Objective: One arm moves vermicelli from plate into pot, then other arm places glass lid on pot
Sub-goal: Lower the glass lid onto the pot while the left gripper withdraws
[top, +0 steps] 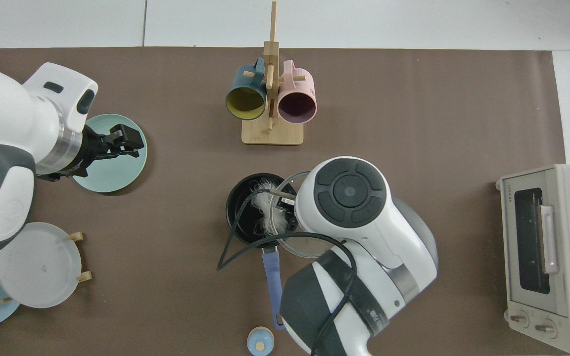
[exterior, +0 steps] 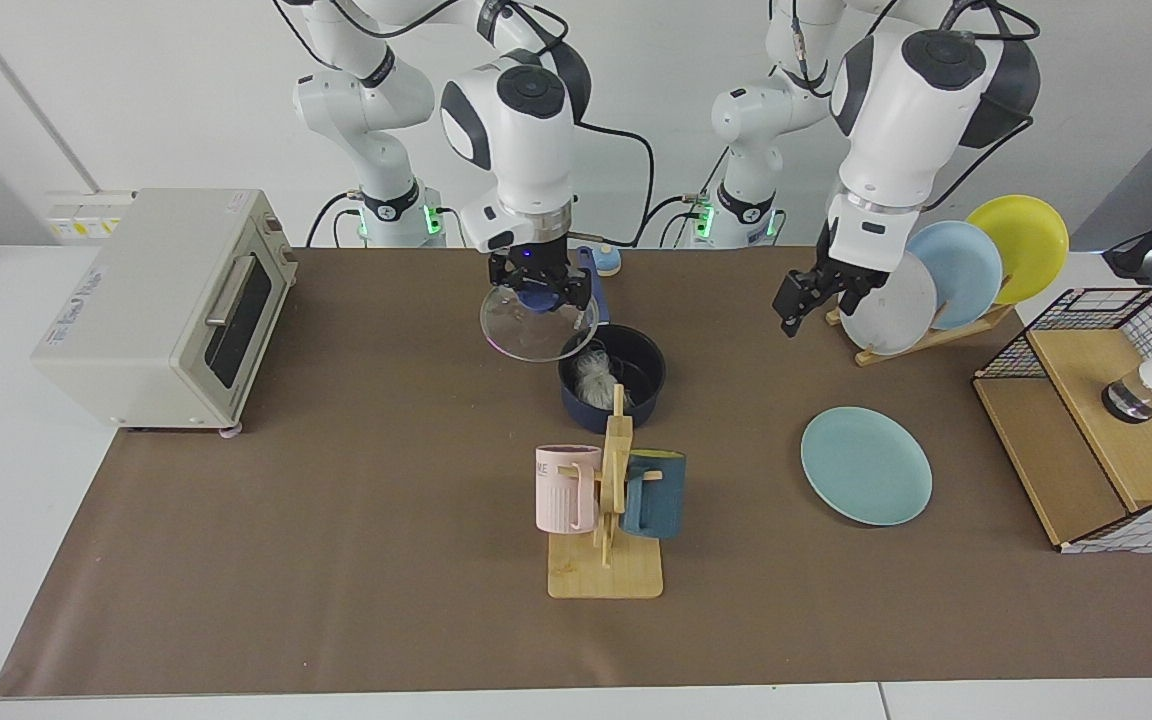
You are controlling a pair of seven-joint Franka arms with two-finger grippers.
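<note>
Brown mat, your right gripper (exterior: 540, 291) pinches the lid (exterior: 536, 325) by its knob beside the pot (exterior: 612, 376) holding vermicelli (exterior: 591, 378), left gripper (exterior: 808, 298) waits empty, wide open.

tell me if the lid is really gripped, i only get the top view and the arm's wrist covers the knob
observer: yes, the facing view shows the right hand shut on the blue knob of the glass lid.
operator: is it down on the pot yet
observer: no, the glass lid hangs in the air, clear of the pot and not seated on its rim.
operator: other hand looks like it's on the teal plate
observer: it isn't. The left hand is raised well above the table, in front of the grey racked plate, apart from the teal plate.
</note>
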